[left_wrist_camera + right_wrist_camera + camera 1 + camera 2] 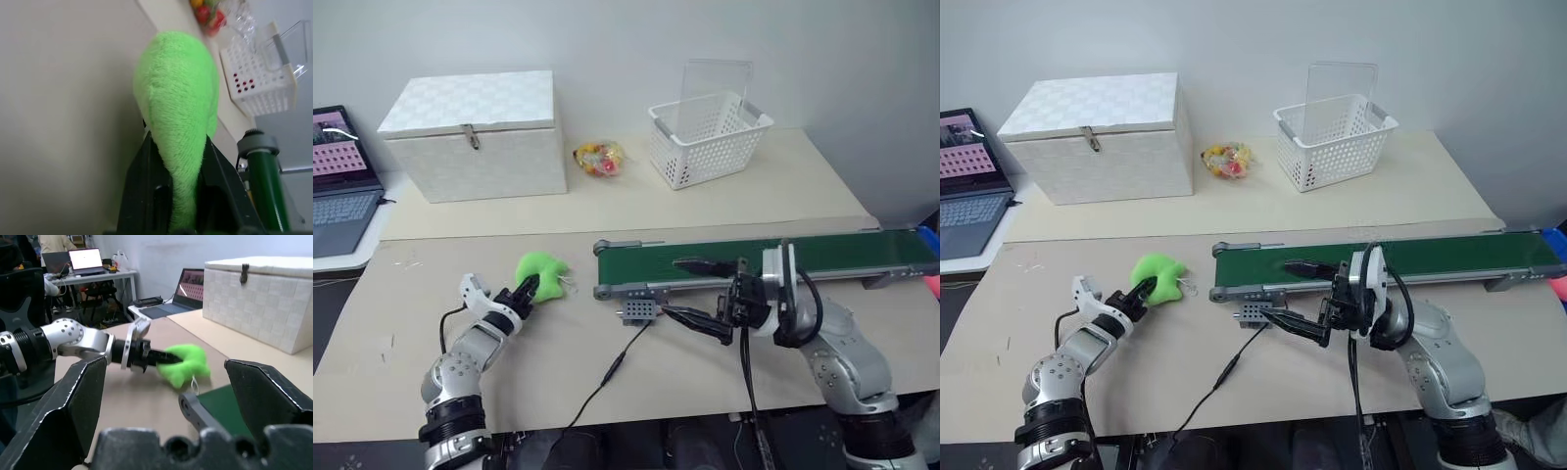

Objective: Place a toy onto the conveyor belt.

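Left wrist view: the lime-green plush toy [178, 112] is seen pinched between the two black fingers [142, 191] of the left gripper [530, 287], the jaws clamped on its narrow end.
Toy position: held just above the tabletop [558, 372], near the roller end of the conveyor belt [773, 257] but not yet over it.
Right gripper [703, 294]: jaws spread wide apart, nothing held, hovering beside the belt frame near the grey motor box [638, 311].
Step in hand: the grasp is judged complete; the carry to the belt is not yet done.
Next move: the toy is to be raised clear of the frame, brought over the green surface, then released.
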Motion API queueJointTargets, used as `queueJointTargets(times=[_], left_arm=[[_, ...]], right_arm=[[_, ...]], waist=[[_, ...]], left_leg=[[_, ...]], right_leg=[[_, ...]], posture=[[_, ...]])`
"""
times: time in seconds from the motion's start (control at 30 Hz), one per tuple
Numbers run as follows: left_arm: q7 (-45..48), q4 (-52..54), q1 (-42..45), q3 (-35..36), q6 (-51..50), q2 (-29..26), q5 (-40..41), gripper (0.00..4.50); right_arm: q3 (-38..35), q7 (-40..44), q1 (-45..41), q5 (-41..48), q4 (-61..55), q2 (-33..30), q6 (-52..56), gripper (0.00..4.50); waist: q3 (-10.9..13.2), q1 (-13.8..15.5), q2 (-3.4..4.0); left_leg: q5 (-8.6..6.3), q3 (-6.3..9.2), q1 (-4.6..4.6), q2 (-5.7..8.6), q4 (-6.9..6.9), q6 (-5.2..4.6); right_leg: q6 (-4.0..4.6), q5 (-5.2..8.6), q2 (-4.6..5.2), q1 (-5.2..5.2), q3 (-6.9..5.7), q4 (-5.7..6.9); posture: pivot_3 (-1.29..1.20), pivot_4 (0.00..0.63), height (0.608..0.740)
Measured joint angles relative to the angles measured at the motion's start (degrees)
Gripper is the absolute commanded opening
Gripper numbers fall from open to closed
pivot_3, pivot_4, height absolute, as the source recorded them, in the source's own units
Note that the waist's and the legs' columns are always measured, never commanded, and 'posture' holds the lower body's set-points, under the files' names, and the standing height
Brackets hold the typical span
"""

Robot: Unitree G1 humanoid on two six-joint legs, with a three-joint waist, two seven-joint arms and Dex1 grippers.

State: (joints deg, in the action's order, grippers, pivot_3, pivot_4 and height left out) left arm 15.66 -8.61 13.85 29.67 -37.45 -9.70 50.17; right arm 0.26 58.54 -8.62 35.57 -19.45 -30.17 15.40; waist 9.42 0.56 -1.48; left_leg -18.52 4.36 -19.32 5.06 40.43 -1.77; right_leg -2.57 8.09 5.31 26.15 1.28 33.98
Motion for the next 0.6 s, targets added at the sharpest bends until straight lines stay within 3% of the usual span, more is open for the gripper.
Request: queueJointTargets(times=[0.13, 0.2, 0.4, 0.43, 0.6], left_arm=[[-0.2, 6.9, -0.7, -3.2, 7.4, 1.5, -5.2, 0.43], [-1.8, 10.4, -1.1, -7.5, 13.5, 1.2, -12.9, 0.43], [-6.8, 14.8, -3.0, -29.1, 35.3, -11.8, -51.6, 0.43], [-9.4, 14.6, -3.0, -33.0, 40.7, -15.6, -60.9, 0.43], [-18.6, 13.0, -0.3, -40.2, 55.5, -24.5, -84.7, 0.43]], right_arm=[[0.3, 0.1, 0.0, -0.8, 0.3, 0.2, -0.1, 4.50], [0.6, 0.1, -0.1, -1.3, 0.8, 0.2, -0.1, 4.50], [1.2, 0.2, -0.1, -2.2, 1.5, 0.2, -0.1, 4.50], [1.2, 0.2, -0.1, -2.2, 1.5, 0.2, -0.1, 4.50], [1.1, 0.8, 0.3, -1.0, 1.2, 0.2, -0.1, 4.50]], waist=[[0.0, 0.1, 0.00], [0.0, 0.1, -0.01], [0.0, 0.1, 0.00], [0.0, 0.1, 0.00], [0.0, 0.2, 0.03]], left_leg=[[0.00, 0.00, 0.00, 0.00, 0.00, 0.00], [0.00, -0.01, -0.01, 0.00, 0.00, 0.00], [-0.03, -0.09, 0.00, 0.02, -0.10, -0.05], [-0.03, -0.10, 0.00, 0.00, -0.14, -0.05], [-0.03, -0.08, 0.01, -0.02, -0.27, -0.06]], right_leg=[[0.00, 0.00, 0.02, -0.03, 0.01, -0.02], [0.00, 0.00, 0.01, -0.04, 0.01, -0.03], [0.01, -0.01, 0.01, -0.04, 0.10, -0.09], [0.01, -0.01, -0.02, -0.02, 0.11, -0.11], [0.01, 0.00, 0.01, 0.03, 0.09, -0.15]], posture=[[0.00, 0.150, 0.740], [0.00, 0.150, 0.740], [0.00, 0.150, 0.740], [0.00, 0.150, 0.740], [0.00, 0.150, 0.740]])
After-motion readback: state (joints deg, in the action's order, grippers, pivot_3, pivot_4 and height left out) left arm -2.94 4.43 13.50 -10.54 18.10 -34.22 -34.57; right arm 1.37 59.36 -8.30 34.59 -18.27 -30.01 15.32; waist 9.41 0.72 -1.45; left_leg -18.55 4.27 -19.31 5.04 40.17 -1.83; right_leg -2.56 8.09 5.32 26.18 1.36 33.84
